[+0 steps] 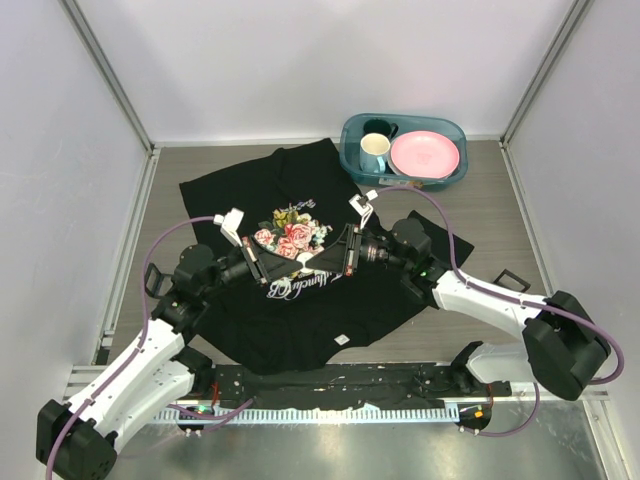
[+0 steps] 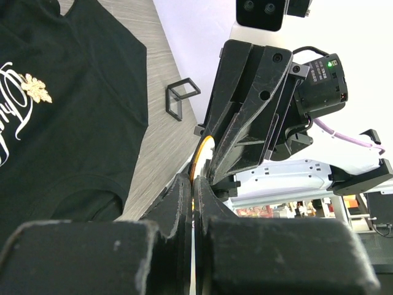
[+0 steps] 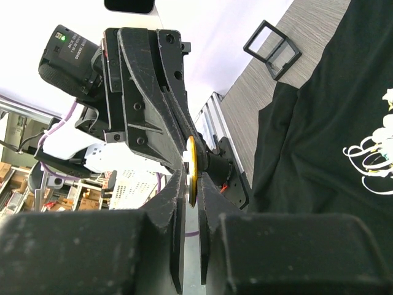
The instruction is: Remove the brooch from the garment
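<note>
- Left wrist view: brooch (image 2: 201,155) edge-on, clamped at once by left gripper (image 2: 194,182) and right gripper (image 3: 192,182), above mid-bench.
- Apparently already free of the garment (image 1: 290,185), spread flat from the bench's near edge to its far edge.
- Remaining, probably: one grip released, brooch set down.

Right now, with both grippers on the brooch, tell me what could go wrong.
1. The left gripper and the right gripper both pinch the thin brooch edge-on; if either shifts, it could slip and fall onto the garment.
2. The two crowd tightly around it, so pulling apart could scrape or jam them.
3. The wrist views show it is fully free of the garment; pulling away should not snag the fabric.
</note>
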`<state>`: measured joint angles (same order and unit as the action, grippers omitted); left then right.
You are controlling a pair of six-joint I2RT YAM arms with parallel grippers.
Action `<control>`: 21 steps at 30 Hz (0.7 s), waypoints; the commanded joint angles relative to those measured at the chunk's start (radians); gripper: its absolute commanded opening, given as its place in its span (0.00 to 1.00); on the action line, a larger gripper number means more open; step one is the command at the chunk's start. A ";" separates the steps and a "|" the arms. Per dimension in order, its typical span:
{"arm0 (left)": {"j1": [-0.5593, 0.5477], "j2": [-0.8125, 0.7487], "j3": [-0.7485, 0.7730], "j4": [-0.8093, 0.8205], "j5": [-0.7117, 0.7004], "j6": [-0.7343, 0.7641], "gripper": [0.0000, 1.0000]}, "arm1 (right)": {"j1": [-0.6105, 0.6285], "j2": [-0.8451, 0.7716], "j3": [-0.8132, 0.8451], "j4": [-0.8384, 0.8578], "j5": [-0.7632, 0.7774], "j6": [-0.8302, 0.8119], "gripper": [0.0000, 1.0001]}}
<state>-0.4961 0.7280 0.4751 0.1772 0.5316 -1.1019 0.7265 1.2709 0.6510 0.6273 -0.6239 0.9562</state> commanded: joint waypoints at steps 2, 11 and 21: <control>-0.006 -0.010 0.063 0.005 0.047 0.023 0.00 | 0.007 0.018 0.029 0.006 0.010 -0.020 0.13; -0.006 -0.010 0.089 -0.028 0.077 0.054 0.00 | 0.007 0.045 0.048 -0.014 -0.020 -0.027 0.13; -0.006 -0.010 0.120 -0.081 0.110 0.097 0.00 | 0.007 0.047 0.050 -0.057 0.001 -0.033 0.12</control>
<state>-0.4923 0.7284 0.5236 0.0608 0.5438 -1.0229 0.7265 1.3029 0.6666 0.6044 -0.6548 0.9524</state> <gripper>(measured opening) 0.019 0.136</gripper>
